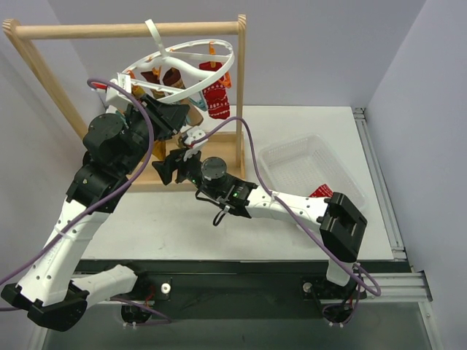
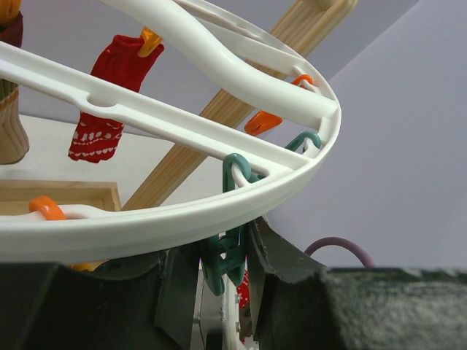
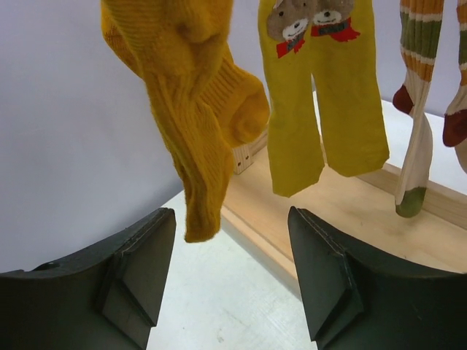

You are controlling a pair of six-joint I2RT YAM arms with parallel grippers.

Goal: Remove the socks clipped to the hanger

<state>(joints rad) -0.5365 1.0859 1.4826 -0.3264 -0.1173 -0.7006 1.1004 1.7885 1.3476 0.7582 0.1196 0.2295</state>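
Observation:
The white ring hanger (image 1: 191, 64) hangs tilted from the wooden rack, with several socks clipped under it. One of these is a red patterned sock (image 1: 217, 99), which also shows in the left wrist view (image 2: 101, 98). Just under the ring's rim (image 2: 182, 219), my left gripper (image 2: 219, 246) is shut on a teal clip (image 2: 211, 271). A bit of red fabric (image 2: 243, 289) shows behind the clip. My right gripper (image 3: 230, 219) stands open below a hanging mustard sock (image 3: 201, 124), whose tip dangles just above the gap without touching either finger. Beside it hang a yellow bear-print sock (image 3: 321, 109) and a striped sock (image 3: 417, 109).
The wooden rack (image 1: 131, 30) and its base board (image 3: 343, 211) stand at the back left. A clear mesh basket (image 1: 292, 157) sits at the right with a red sock (image 1: 321, 191) in it. A purple cable (image 1: 149, 124) loops over the left arm.

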